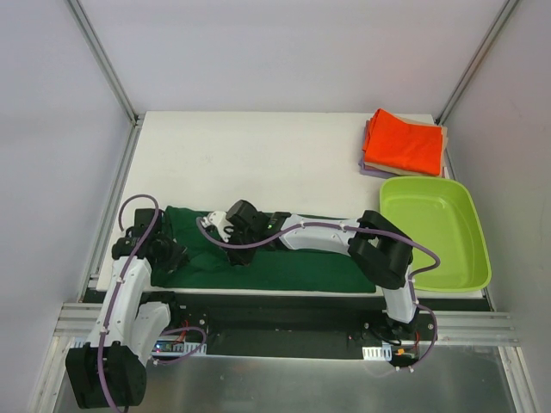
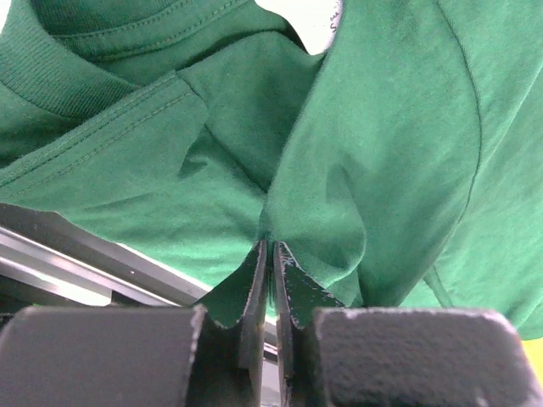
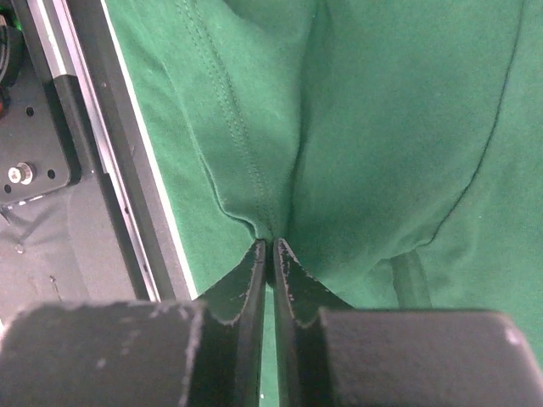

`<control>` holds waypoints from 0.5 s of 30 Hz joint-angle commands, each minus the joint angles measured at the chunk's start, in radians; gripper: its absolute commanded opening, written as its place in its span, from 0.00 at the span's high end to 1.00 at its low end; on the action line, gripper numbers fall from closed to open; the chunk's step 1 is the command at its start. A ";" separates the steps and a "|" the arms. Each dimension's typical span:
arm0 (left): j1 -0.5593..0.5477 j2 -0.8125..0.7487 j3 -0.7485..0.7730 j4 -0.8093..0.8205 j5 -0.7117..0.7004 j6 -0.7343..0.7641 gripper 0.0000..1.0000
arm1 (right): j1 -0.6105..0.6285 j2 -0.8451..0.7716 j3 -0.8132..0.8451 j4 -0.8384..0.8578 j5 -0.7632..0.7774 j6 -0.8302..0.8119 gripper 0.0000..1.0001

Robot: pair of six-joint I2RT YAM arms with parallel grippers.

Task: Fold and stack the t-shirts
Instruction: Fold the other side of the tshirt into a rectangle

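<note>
The dark green shirt (image 1: 293, 265) lies along the table's near edge, partly folded. My left gripper (image 1: 172, 255) is shut on a pinch of its cloth at the left end; the left wrist view shows the jaws closed on a green fold (image 2: 273, 222) below the ribbed collar (image 2: 51, 76). My right gripper (image 1: 234, 229) is shut on the shirt near its middle left; the right wrist view shows the jaws pinching a stitched seam (image 3: 270, 227). A folded orange shirt (image 1: 406, 141) tops a stack on beige and lavender ones (image 1: 370, 168) at the far right.
A lime-green plastic bin (image 1: 437, 231) stands at the right, just in front of the stack. The table's near edge with its metal rail (image 3: 102, 153) runs close beside the green shirt. White tabletop (image 1: 258, 163) lies behind the shirt.
</note>
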 commanded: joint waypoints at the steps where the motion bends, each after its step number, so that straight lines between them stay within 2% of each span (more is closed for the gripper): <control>1: 0.000 -0.022 -0.012 -0.067 0.007 -0.050 0.93 | 0.005 -0.074 0.006 -0.058 -0.039 -0.036 0.90; 3: -0.003 -0.033 -0.013 -0.078 0.007 -0.066 0.92 | 0.003 -0.081 0.009 -0.087 -0.061 -0.053 0.84; 5: -0.004 -0.060 -0.009 -0.093 -0.010 -0.080 0.64 | 0.003 -0.087 0.012 -0.115 -0.093 -0.075 0.75; 7: -0.003 -0.102 0.008 -0.113 -0.022 -0.089 0.46 | 0.003 -0.100 0.009 -0.124 -0.121 -0.078 0.66; 8: -0.003 -0.126 0.023 -0.128 -0.035 -0.087 0.35 | 0.002 -0.106 0.005 -0.126 -0.133 -0.079 0.57; 10: -0.003 -0.178 0.063 -0.165 -0.061 -0.089 0.14 | 0.003 -0.135 -0.014 -0.109 -0.139 -0.081 0.30; 11: -0.003 -0.203 0.083 -0.178 -0.061 -0.081 0.03 | 0.002 -0.150 -0.024 -0.104 -0.139 -0.082 0.24; 12: -0.003 -0.223 0.111 -0.187 -0.087 -0.077 0.01 | 0.003 -0.169 -0.035 -0.100 -0.132 -0.084 0.22; 15: -0.003 -0.254 0.181 -0.184 -0.069 -0.066 0.01 | -0.009 -0.227 -0.061 -0.095 -0.066 -0.063 0.04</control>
